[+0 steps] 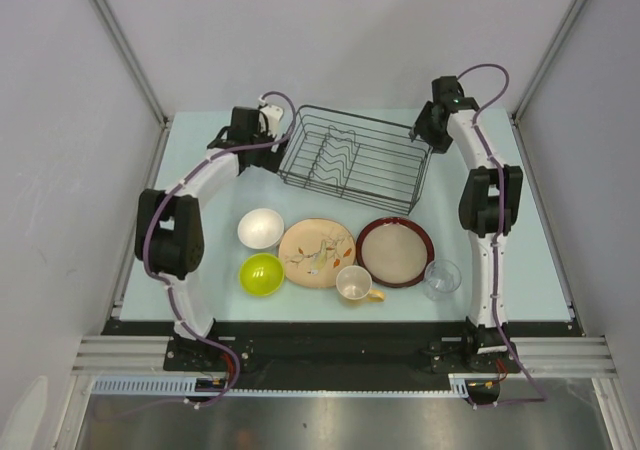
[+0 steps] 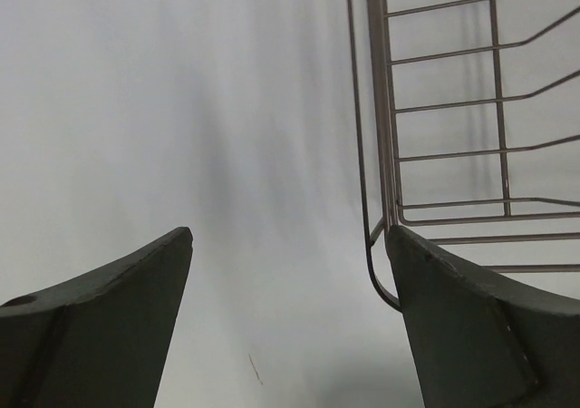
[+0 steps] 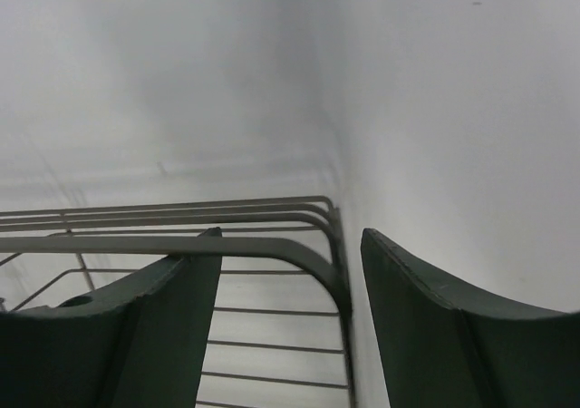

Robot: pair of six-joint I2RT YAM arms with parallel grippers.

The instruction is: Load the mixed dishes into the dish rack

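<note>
The black wire dish rack (image 1: 355,160) stands at the back middle, with nothing in it. In front lie a white bowl (image 1: 260,228), a lime-green bowl (image 1: 261,274), a beige leaf-patterned plate (image 1: 317,253), a dark-red-rimmed tan plate (image 1: 395,251), a cream cup with a yellow handle (image 1: 354,283) and a small clear glass (image 1: 441,279). My left gripper (image 1: 268,120) is open at the rack's front left corner; the rack's corner wire (image 2: 373,245) sits just inside its right finger (image 2: 471,326). My right gripper (image 1: 425,130) is open at the back right corner, with the rim wire (image 3: 299,252) between its jaws.
Grey enclosure walls stand close on the left, back and right. The dishes form a row across the near half of the pale table (image 1: 200,160). Both arms arch along the table's sides.
</note>
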